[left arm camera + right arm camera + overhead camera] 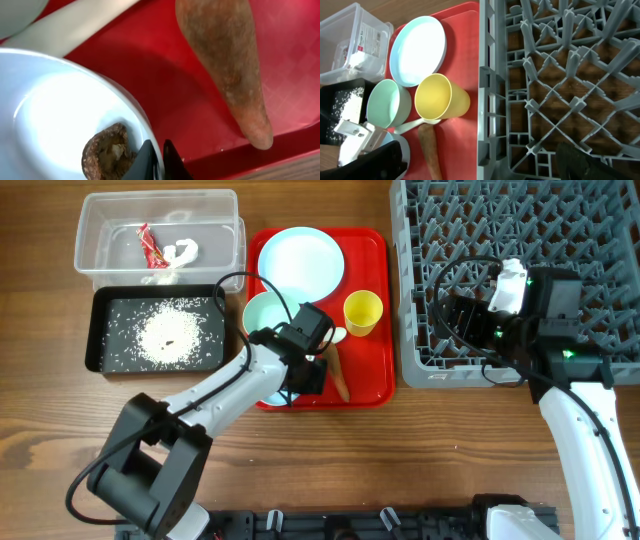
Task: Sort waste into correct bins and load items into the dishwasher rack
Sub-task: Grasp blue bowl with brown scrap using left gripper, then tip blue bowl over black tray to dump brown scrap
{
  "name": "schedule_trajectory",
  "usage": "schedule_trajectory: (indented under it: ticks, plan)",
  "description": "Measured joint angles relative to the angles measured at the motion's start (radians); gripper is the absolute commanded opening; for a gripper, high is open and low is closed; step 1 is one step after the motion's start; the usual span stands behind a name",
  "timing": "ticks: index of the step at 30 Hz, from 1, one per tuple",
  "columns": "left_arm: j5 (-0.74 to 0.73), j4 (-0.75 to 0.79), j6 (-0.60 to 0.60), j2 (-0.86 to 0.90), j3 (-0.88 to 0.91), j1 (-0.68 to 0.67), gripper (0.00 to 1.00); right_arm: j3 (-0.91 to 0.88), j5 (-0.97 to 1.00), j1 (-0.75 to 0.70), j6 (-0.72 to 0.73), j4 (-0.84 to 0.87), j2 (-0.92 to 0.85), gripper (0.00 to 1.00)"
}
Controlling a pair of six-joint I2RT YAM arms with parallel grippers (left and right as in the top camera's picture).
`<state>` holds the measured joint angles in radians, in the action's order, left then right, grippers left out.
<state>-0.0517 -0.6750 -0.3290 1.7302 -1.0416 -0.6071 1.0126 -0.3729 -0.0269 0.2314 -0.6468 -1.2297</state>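
At the near edge of the flat red serving tray (150, 75), the left gripper (159, 161) is nearly closed, its jaws seemingly pinching the rim of the round light blue bowl (60, 115). The small brown food scrap (107, 152) lies inside, just beside them. Doing this well likely means lifting level, clearing the orange carrot (225, 65) alongside, and tipping only above the shallow black rectangular tray (97, 330) holding white rice-like grains (165, 332). Its arm stretches diagonally across the wooden worktop (400, 450), wrist pitched down. Farther off, the right gripper (460, 310) hovers over the large grey plastic grid dishwasher rack (600, 240); it is fully open.
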Motion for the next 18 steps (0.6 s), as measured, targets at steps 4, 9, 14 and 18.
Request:
schedule_trajectory:
  ticks: [4,9,14,18]
  plan:
    - [-0.028,-0.119,-0.007,-0.045,-0.073,0.004,0.04,0.0,0.0,0.0,0.0,0.008,0.0,1.0]
    - [-0.12,-0.172,-0.014,-0.229,-0.159,0.084,0.04,0.0,0.0,0.0,0.0,0.006,0.0,1.0]
    - [-0.204,-0.155,0.01,-0.261,-0.159,0.467,0.04,0.0,0.0,0.0,0.0,0.003,0.0,1.0]
    - [-0.494,-0.092,0.13,-0.206,-0.159,0.776,0.04,0.0,0.0,0.0,0.0,0.003,0.0,1.0]
